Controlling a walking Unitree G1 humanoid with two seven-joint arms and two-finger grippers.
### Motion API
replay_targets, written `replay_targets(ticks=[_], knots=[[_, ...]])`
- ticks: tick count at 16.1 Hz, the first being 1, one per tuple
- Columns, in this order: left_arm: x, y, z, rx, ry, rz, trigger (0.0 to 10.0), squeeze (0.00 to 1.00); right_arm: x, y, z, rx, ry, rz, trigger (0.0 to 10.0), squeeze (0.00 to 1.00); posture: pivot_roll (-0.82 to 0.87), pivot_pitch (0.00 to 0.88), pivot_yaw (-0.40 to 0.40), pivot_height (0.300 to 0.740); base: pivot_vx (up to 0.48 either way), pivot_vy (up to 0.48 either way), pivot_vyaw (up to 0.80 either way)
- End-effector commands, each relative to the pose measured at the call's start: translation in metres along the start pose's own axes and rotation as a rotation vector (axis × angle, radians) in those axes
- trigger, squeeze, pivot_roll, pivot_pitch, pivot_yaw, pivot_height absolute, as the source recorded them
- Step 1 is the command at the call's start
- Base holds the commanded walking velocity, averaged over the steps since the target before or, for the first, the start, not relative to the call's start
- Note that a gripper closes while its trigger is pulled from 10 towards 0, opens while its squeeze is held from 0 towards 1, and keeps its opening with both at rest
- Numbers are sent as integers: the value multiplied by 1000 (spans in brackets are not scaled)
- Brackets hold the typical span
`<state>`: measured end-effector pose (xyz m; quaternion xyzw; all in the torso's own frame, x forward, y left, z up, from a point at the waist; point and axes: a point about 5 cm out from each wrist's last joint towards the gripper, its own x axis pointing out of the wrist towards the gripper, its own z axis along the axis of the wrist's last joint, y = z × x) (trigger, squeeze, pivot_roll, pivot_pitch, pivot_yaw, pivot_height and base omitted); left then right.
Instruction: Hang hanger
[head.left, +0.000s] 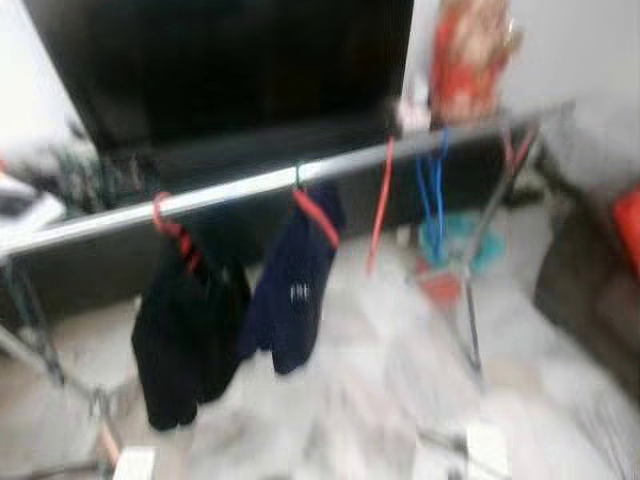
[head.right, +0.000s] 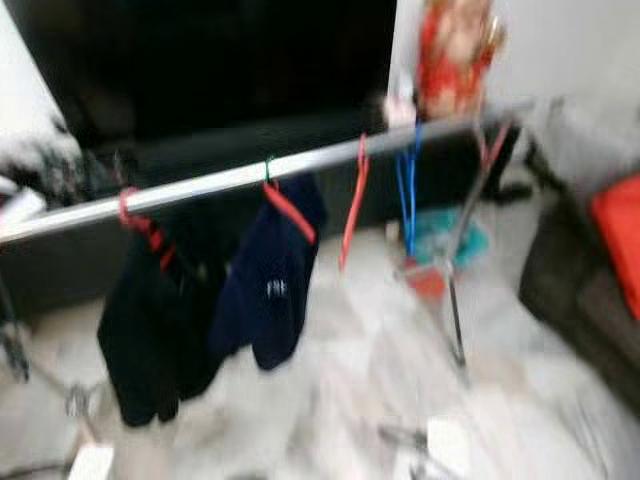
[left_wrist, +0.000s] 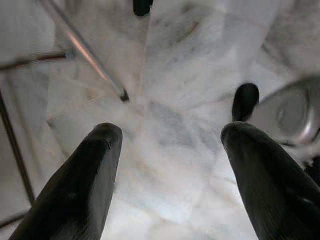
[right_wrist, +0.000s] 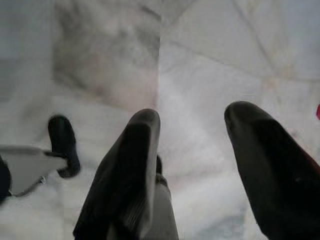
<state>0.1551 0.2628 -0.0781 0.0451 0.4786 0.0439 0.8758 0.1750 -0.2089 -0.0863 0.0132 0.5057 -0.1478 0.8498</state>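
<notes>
Both arms moving: left gripper (left_wrist: 167, 170) and right gripper (right_wrist: 192, 165) gape empty over marble floor (left_wrist: 175, 125). Red hangers (head.left: 318, 215) already on rail (head.left: 250, 185), holding 2 dark garments (head.left: 185, 340) off the floor.

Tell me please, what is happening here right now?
The robot faces a silver clothes rail carrying two dark garments on red hangers, plus an empty red hanger and blue ones. The head view is blurred. The left gripper and right gripper are open, holding nothing, pointing down at the marble floor. No hanger is in hand.
</notes>
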Motion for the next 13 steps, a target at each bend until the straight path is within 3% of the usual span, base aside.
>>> replay_targets(ticks=[1, 13], knots=[[2, -4, 8, 12, -27, -12, 10000, 0, 0, -9, -2, 3, 4, -23, 10000, 0, 58, 0, 45, 732, 0, 0, 0], [2, -6, 9, 40, -13, -56, 10000, 0, 0, -9, -1, 12, 2, -19, 10000, 0, 60, 0, 43, 732, 0, 0, 0]])
